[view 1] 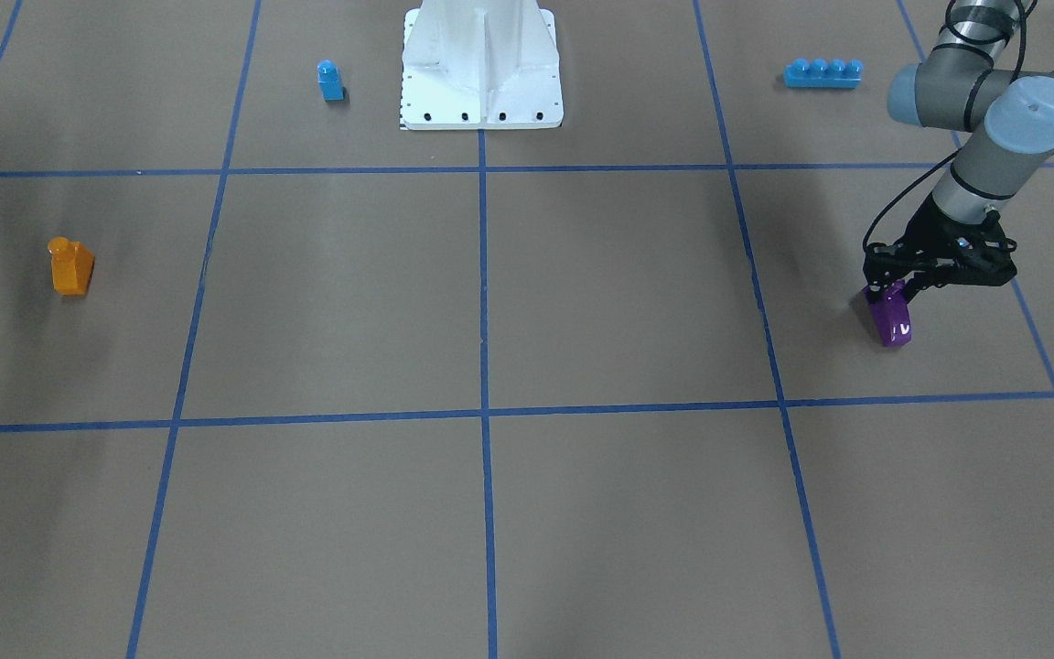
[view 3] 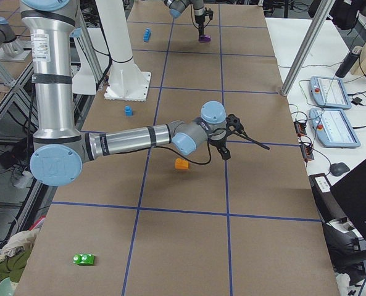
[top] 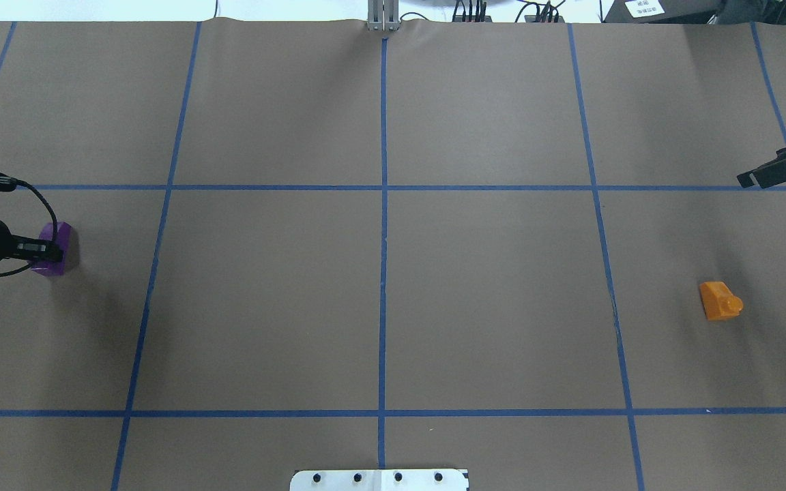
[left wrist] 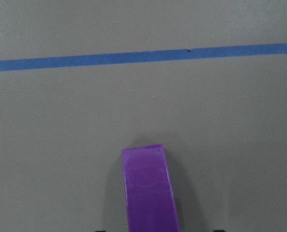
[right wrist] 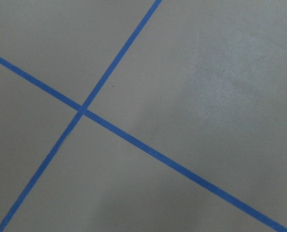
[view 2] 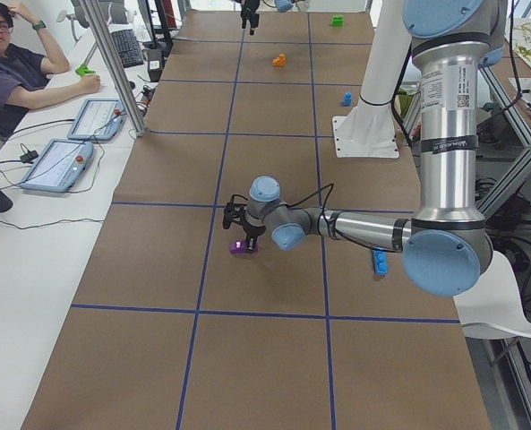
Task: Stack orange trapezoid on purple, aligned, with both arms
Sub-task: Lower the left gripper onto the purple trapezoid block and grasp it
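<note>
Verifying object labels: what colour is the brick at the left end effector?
The brick is glossy purple; the exterior front-facing view shows it best.

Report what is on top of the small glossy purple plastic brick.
Over the small glossy purple plastic brick hangs the left arm's black pincer, open astride it; its top is covered.

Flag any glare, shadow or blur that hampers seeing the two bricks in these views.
Left wrist: the purple is soft, cropped at the bottom edge, ringed by its shadow. Front-facing: white glare spot on the purple; orange trapezoid crisp. Right wrist: only tape lines and a pale sheen, no brick. Overhead: sharp, left tool covers part of the purple.
</note>
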Robot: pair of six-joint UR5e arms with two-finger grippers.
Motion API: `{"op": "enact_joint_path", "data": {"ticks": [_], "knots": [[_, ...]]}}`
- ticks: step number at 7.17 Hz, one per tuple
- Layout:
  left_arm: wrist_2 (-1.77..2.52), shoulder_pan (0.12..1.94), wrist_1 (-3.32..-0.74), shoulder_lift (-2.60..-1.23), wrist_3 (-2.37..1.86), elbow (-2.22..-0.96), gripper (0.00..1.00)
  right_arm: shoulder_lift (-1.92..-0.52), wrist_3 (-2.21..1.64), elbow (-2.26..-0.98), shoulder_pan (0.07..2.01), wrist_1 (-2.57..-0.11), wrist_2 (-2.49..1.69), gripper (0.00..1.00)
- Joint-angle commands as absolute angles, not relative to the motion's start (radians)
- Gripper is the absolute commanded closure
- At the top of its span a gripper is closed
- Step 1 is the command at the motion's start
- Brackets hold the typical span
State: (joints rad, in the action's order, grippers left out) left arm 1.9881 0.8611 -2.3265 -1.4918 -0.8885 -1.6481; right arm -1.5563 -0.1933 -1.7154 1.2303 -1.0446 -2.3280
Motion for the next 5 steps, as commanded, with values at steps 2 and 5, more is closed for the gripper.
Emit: {"op": "enact_joint_path", "data": {"ticks": [2,5], "knots": [[2.003,0.862,-2.298,-1.493,-0.882,-1.722,1.0,-1.557,-0.193,-1.715,1.23,-1.045,-2.329,0.0],[2.006,0.845,-1.952,-1.705,-0.899,-1.825,1.0,-1.562,-0.195,-1.717,1.23,-1.045,-2.329,0.0]]}}
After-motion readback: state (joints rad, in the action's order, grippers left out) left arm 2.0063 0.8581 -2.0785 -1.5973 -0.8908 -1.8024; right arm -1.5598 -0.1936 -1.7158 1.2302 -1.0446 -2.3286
